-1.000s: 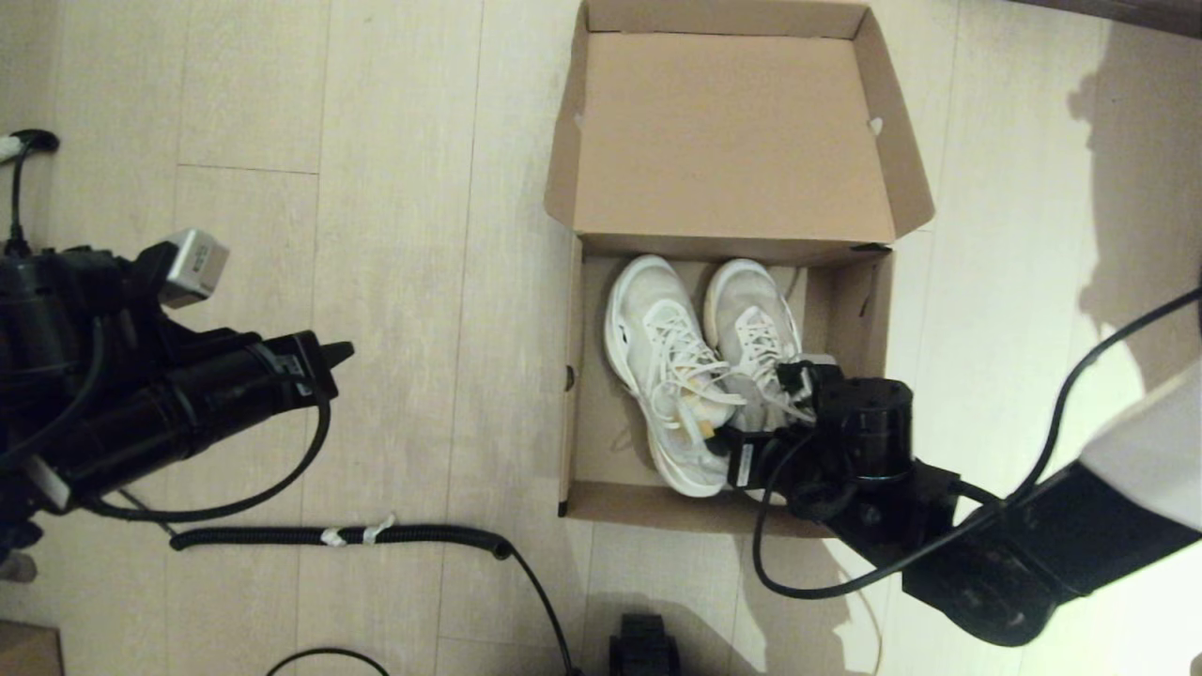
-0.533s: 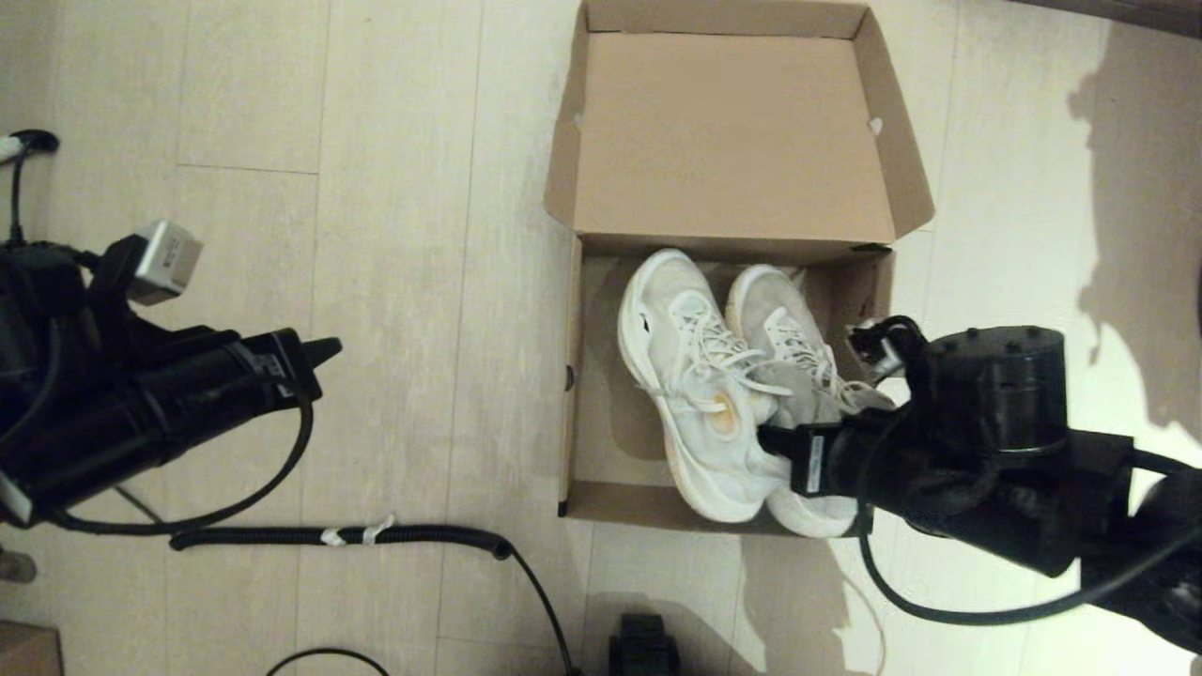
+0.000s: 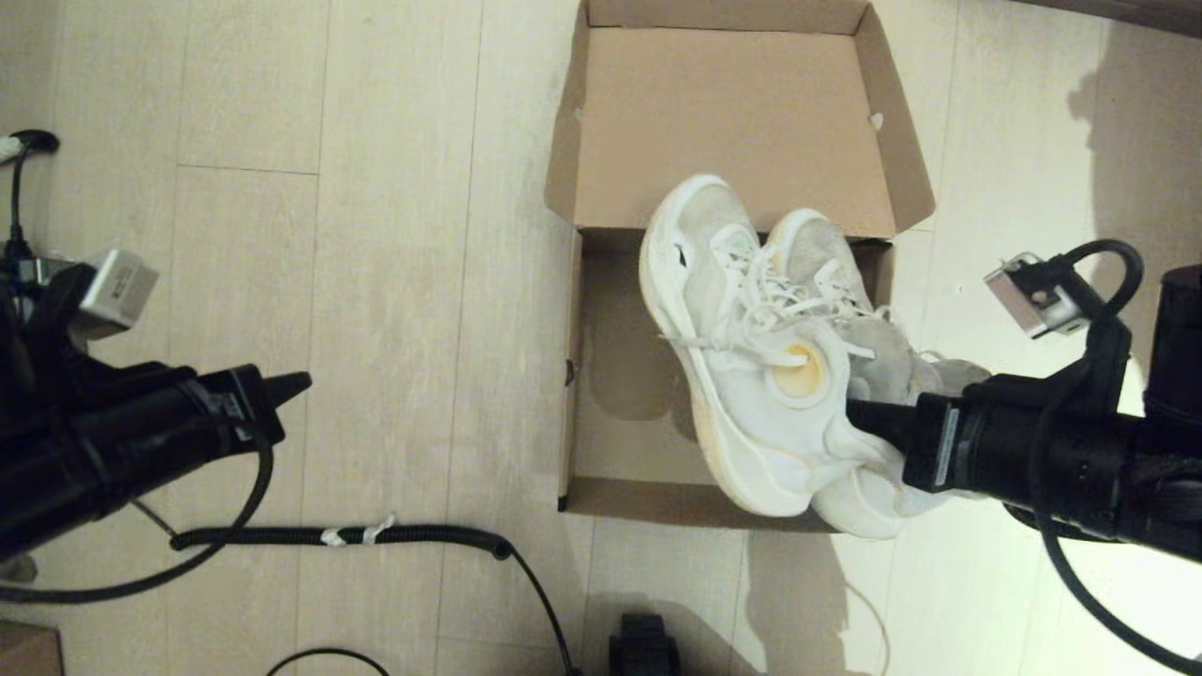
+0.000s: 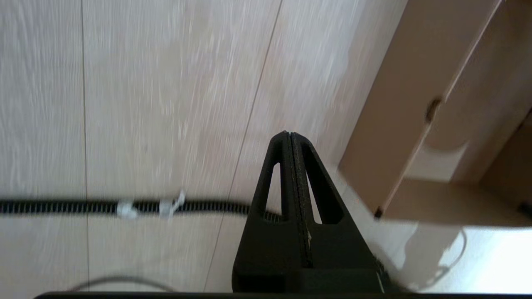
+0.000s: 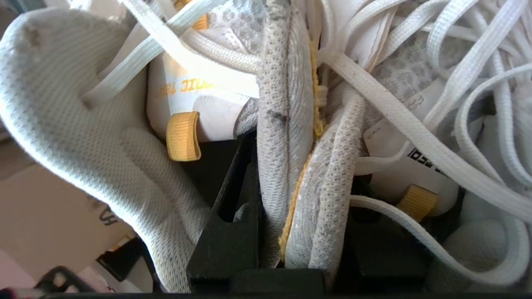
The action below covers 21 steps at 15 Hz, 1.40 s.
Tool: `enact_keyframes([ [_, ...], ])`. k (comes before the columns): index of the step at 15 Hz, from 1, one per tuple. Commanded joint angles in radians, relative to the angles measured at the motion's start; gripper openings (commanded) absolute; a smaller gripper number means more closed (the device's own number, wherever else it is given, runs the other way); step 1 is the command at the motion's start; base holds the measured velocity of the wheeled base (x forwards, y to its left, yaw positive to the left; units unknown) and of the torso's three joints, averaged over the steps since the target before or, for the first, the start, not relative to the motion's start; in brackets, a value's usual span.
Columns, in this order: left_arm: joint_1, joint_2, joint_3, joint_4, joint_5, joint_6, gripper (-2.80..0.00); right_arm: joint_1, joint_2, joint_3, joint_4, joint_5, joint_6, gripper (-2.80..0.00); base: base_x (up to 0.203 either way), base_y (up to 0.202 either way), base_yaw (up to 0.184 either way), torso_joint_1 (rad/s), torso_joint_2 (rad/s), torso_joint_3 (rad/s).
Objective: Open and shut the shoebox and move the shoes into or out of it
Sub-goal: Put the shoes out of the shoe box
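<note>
At the centre right of the head view, the right gripper [image 3: 859,418] is lifting the shoes [image 3: 751,338] clear of the shoebox [image 3: 732,122]; a second ago they were lying on the box floor, and now both are hanging together above the opening, toes toward the raised lid. Its fingers [image 5: 226,232] are pinching the inner collars of both sneakers between them. The box itself is standing open and now appears empty, so the taking-out step is looking nearly done, with only a setting-down spot to find. At the left edge, the left gripper [image 3: 282,387] is drifting back, fingers pressed together on nothing.
</note>
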Motion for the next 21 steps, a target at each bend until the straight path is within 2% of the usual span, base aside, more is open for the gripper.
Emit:
enact_keyframes([
  [1, 0.002, -0.036, 0.06, -0.002, 0.0, -0.003, -2.8, 0.001, -0.119, -0.021, 0.059, 0.003, 0.001, -2.8, 0.0, 0.0, 0.0, 0.0, 0.0, 0.0],
  [5, 0.003, -0.038, 0.238, -0.054, -0.002, -0.019, -2.8, -0.021, -0.322, -0.046, 0.155, -0.004, -0.015, -2.8, 0.0, 0.0, 0.0, 0.0, 0.0, 0.0],
  [6, 0.003, -0.058, 0.251, -0.073, -0.001, -0.021, -2.8, -0.07, -0.348, -0.046, 0.159, -0.024, -0.042, -2.8, 0.0, 0.0, 0.0, 0.0, 0.0, 0.0],
  [9, 0.005, -0.094, 0.267, -0.076, 0.0, -0.021, -2.8, -0.241, -0.385, -0.038, 0.158, -0.106, -0.187, -2.8, 0.0, 0.0, 0.0, 0.0, 0.0, 0.0],
  [12, 0.005, -0.09, 0.263, -0.078, -0.008, -0.023, -2.8, -0.431, -0.389, -0.049, 0.157, -0.12, -0.245, -2.8, 0.0, 0.0, 0.0, 0.0, 0.0, 0.0],
  [14, 0.003, -0.084, 0.253, -0.08, -0.025, -0.023, -2.8, -0.573, -0.347, -0.047, 0.151, -0.118, -0.252, -2.8, 0.0, 0.0, 0.0, 0.0, 0.0, 0.0],
  [15, 0.003, -0.085, 0.249, -0.083, -0.042, -0.025, -2.8, -0.612, -0.3, -0.04, 0.125, -0.117, -0.25, -2.8, 0.0, 0.0, 0.0, 0.0, 0.0, 0.0],
  [18, 0.003, -0.086, 0.231, -0.083, -0.091, -0.032, -2.8, -0.653, -0.144, -0.022, -0.036, -0.124, -0.248, -2.8, 0.0, 0.0, 0.0, 0.0, 0.0, 0.0],
  [21, 0.003, -0.079, 0.217, -0.084, -0.1, -0.04, -2.8, -0.686, 0.007, -0.025, -0.148, -0.15, -0.248, -2.8, 0.0, 0.0, 0.0, 0.0, 0.0, 0.0],
])
